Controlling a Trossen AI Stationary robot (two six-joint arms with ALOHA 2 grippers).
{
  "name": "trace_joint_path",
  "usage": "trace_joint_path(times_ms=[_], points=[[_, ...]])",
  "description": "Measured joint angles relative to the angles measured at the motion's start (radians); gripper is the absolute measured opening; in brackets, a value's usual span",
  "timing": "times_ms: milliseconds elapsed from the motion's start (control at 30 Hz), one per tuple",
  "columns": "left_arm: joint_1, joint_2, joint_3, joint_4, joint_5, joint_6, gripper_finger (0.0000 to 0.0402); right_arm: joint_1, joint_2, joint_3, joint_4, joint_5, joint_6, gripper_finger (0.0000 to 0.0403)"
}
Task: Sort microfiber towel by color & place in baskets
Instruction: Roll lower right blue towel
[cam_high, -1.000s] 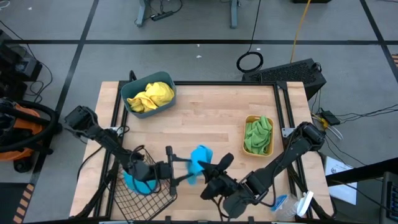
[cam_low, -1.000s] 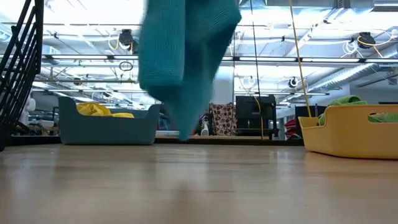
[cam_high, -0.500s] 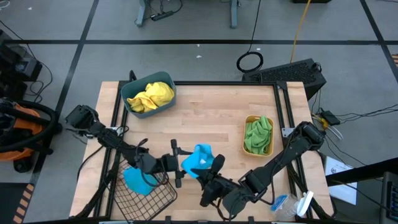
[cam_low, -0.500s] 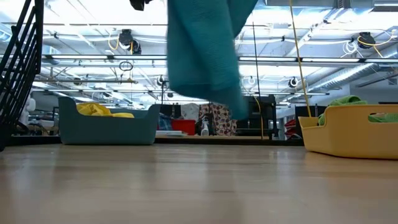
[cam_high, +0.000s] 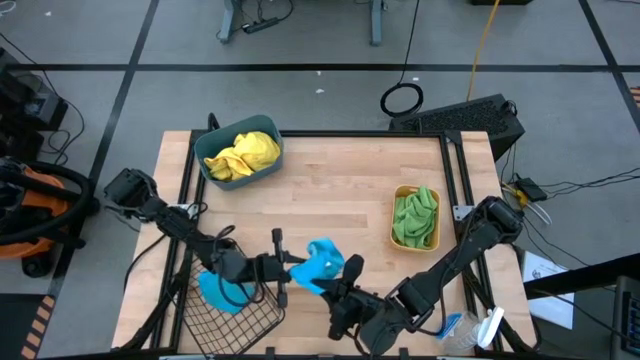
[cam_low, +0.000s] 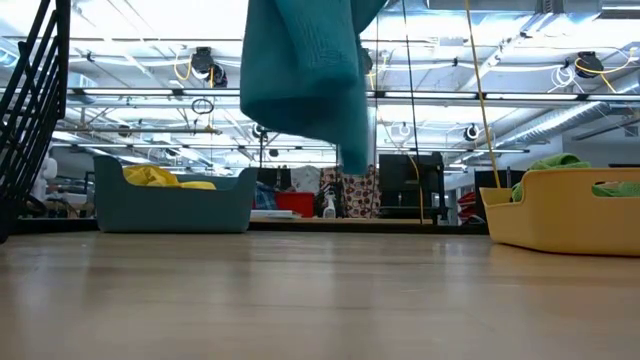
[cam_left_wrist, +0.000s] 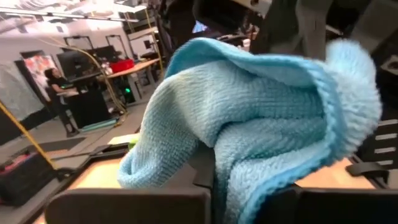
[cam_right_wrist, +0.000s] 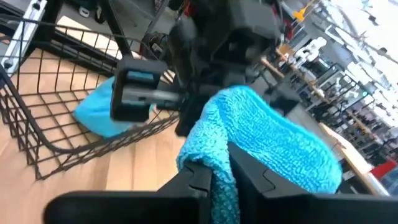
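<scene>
Room: wooden table (cam_high: 330, 185) with a big workshop behind it, bright lights on the ceiling, a gray floor all around.
Blue towel: one bright blue towel (cam_high: 322, 263) hangs up in the air, near the front of the table, between both arms. It does not touch the wood.
Left gripper: left gripper (cam_high: 287, 270) has its fingers closed on one end of the blue towel, just beside the wire basket (cam_high: 228, 310).
Right gripper: right gripper (cam_high: 338, 280) has its fingers pinched on the other end of the same towel.
Other blue towel: it (cam_high: 222, 291) already lies inside the wire basket.
Yellow towels: they (cam_high: 243, 154) sit in the teal bin (cam_high: 208, 166) at the far left of the table.
Green towels: they (cam_high: 414, 215) sit in the orange-yellow tub (cam_high: 399, 192) on the right side.
What could go wrong: both grippers hold one towel, so if they pull apart it may stretch or slip out and drop on the table. If the right one does not let go, the towel cannot go in the basket. It might also snag on the basket's wire edge.
Other things: a clear bottle (cam_high: 490, 327) lies at the front right corner.
</scene>
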Motion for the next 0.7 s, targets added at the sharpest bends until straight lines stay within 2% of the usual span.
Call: trace_joint_path(times_ms=[133, 433, 567, 700], points=[[-0.008, -0.007, 0.000, 0.000, -0.039, 0.010, 0.0012, 0.010, 0.000, 0.000, -0.055, 0.003, 0.073, 0.0055], [-0.012, -0.016, 0.000, 0.006, -0.062, 0.023, 0.0009, 0.047, -0.001, 0.000, -0.081, 0.009, 0.162, 0.0158], [-0.026, -0.050, 0.000, 0.015, -0.075, 0.058, 0.0008, 0.069, -0.001, 0.000, -0.104, 0.008, 0.218, 0.0194], [-0.045, -0.095, 0.000, 0.007, -0.075, 0.111, 0.0008, 0.086, -0.001, 0.000, -0.146, 0.052, 0.287, 0.0222]])
